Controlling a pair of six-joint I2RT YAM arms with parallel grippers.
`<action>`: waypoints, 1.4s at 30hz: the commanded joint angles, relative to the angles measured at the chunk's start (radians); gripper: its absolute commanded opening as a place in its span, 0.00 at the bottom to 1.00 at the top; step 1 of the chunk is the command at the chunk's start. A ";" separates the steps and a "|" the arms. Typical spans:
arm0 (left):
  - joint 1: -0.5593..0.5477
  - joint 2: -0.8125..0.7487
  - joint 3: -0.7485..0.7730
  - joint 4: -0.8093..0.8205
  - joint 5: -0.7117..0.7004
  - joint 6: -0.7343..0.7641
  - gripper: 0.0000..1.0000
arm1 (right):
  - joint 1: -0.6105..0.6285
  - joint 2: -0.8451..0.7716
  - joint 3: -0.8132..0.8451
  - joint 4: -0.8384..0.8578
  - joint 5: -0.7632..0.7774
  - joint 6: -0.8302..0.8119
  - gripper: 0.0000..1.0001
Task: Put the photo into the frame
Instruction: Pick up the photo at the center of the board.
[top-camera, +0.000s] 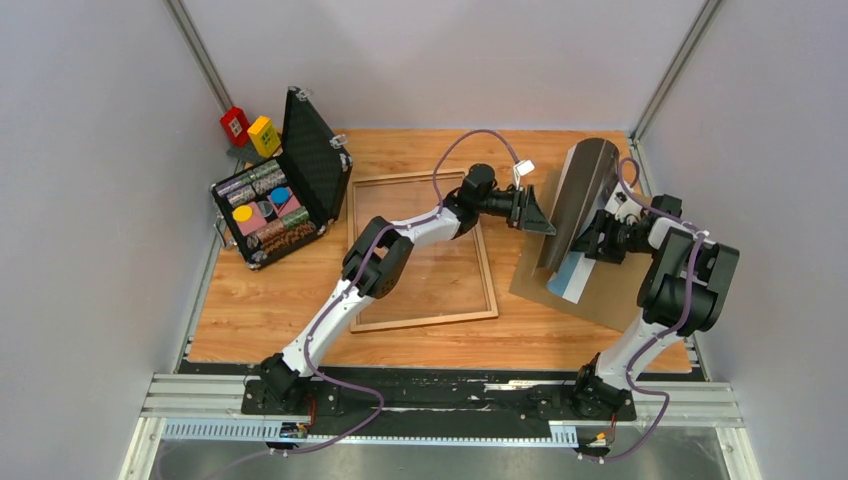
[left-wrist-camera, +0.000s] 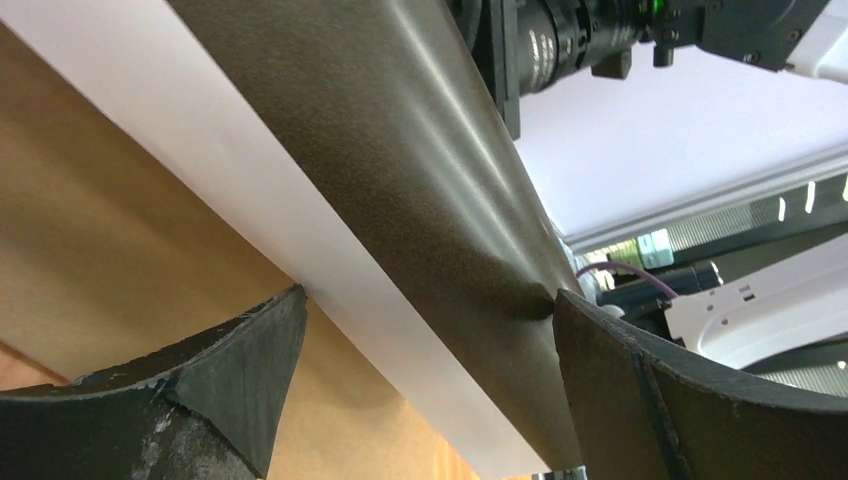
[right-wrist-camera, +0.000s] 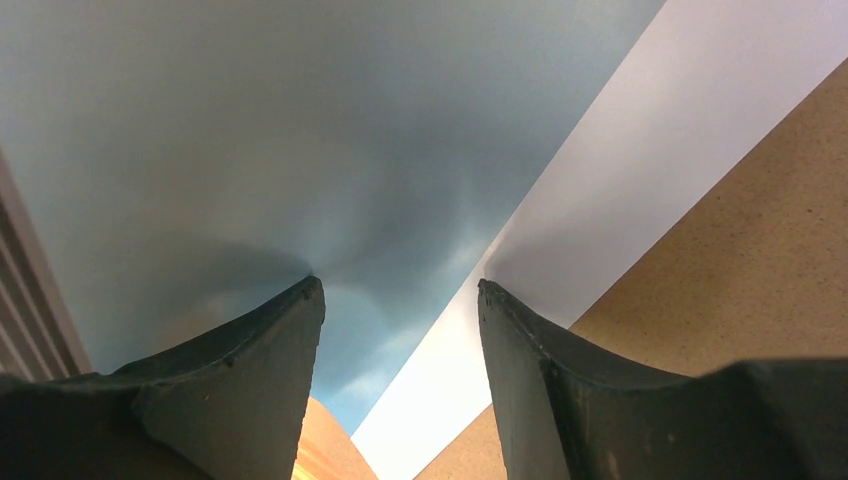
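Bowing upright, the glossy photo (top-camera: 582, 185) creases — left gripper (left-wrist-camera: 430, 295) spread, right gripper (right-wrist-camera: 400, 282) half-spread against it.

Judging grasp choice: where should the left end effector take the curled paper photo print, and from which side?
Probably its raised white-margined edge nearest the light-tan wooden frame, approached from that side: the curled paper photo arches up off the brown backing board, leaving that edge free.
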 joint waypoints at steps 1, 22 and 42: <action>-0.031 -0.132 -0.058 0.107 0.086 -0.041 1.00 | 0.027 0.018 0.038 0.004 0.048 0.021 0.61; -0.024 -0.196 -0.050 -0.190 -0.001 0.110 1.00 | 0.075 0.007 0.029 -0.005 0.111 0.020 0.60; 0.006 -0.392 -0.187 -0.796 -0.316 0.433 0.98 | 0.081 -0.041 0.043 -0.020 0.103 0.033 0.60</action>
